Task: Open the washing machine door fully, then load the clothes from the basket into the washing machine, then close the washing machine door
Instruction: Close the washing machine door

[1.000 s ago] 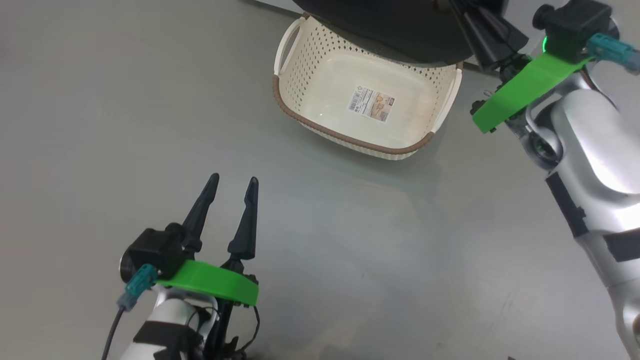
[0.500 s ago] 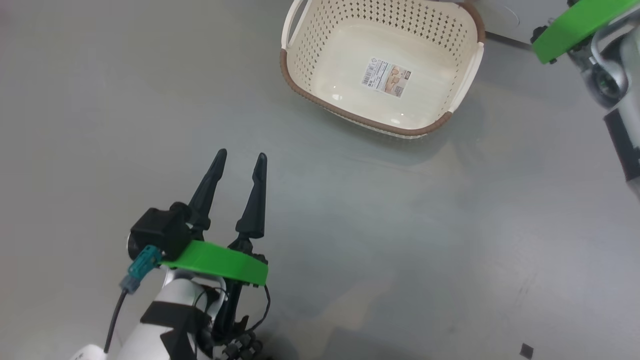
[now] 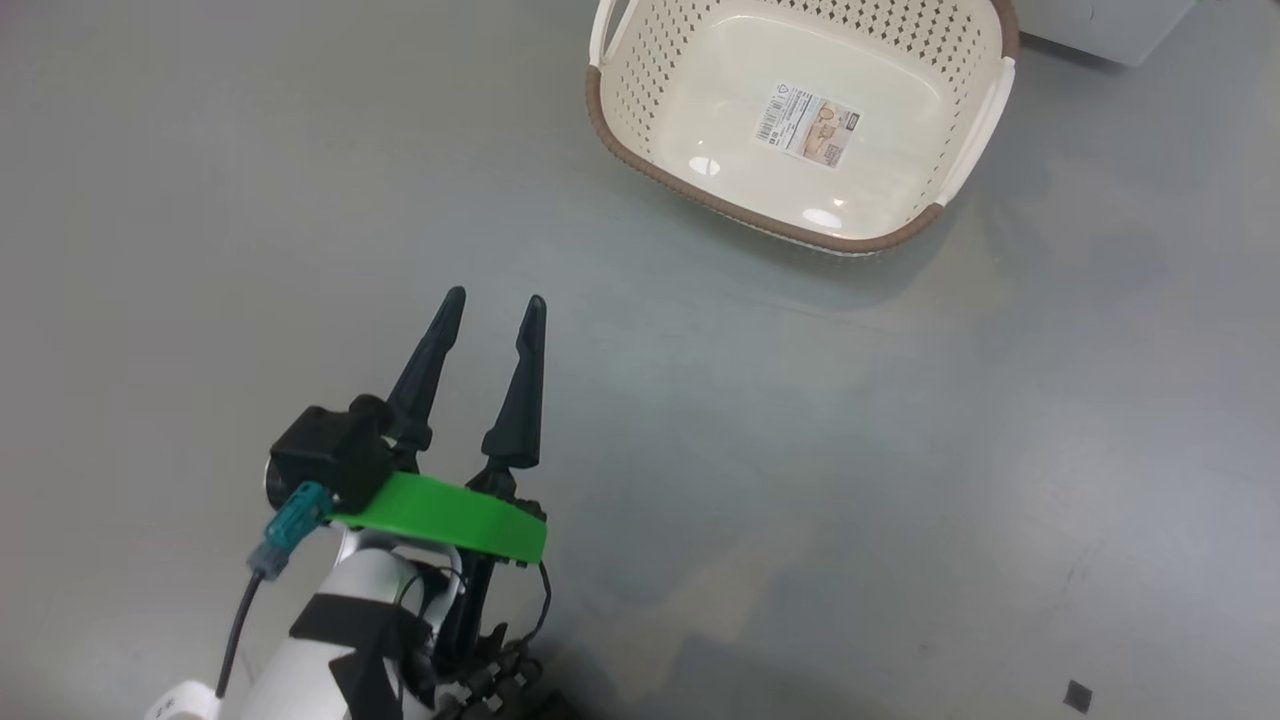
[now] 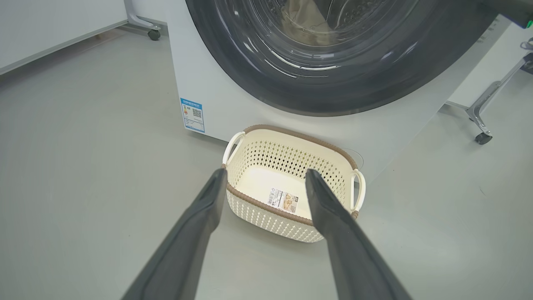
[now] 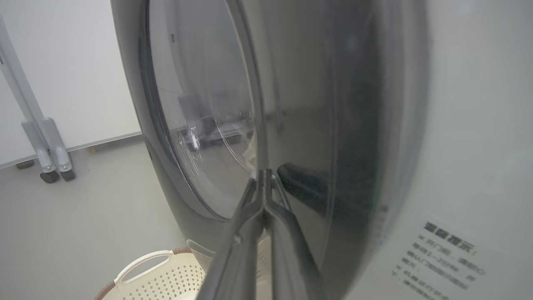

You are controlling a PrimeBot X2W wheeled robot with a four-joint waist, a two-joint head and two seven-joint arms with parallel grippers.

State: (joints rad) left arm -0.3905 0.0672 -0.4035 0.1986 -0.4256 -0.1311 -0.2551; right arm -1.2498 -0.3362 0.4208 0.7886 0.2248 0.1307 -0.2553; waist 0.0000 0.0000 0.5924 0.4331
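The cream perforated basket (image 3: 800, 215) with its brown rim stands empty on the grey floor, a label sticker on its bottom. It sits right in front of the white washing machine (image 4: 216, 83). The washing machine door (image 4: 374, 87), black-rimmed with a glass bowl, lies against the machine's front. Beige fabric (image 4: 297, 18) behind the glass looks like the clothes. My left gripper (image 3: 495, 300) hovers open and empty over the floor, short of the basket (image 4: 287, 225). My right gripper (image 5: 263, 173) is shut, empty, its tips at the door's glossy rim (image 5: 354, 166).
White panels on castor legs stand to either side of the machine (image 4: 483, 137) (image 4: 154, 35) (image 5: 50, 175). A blue label (image 4: 192, 115) marks the machine's lower corner. A corner of the machine (image 3: 1100, 30) shows beyond the basket. Grey floor surrounds my left arm.
The head camera has shifted. The door's dark edge, which hung over the basket, and my right arm have gone out of the head view to the upper right. My left gripper stays open.
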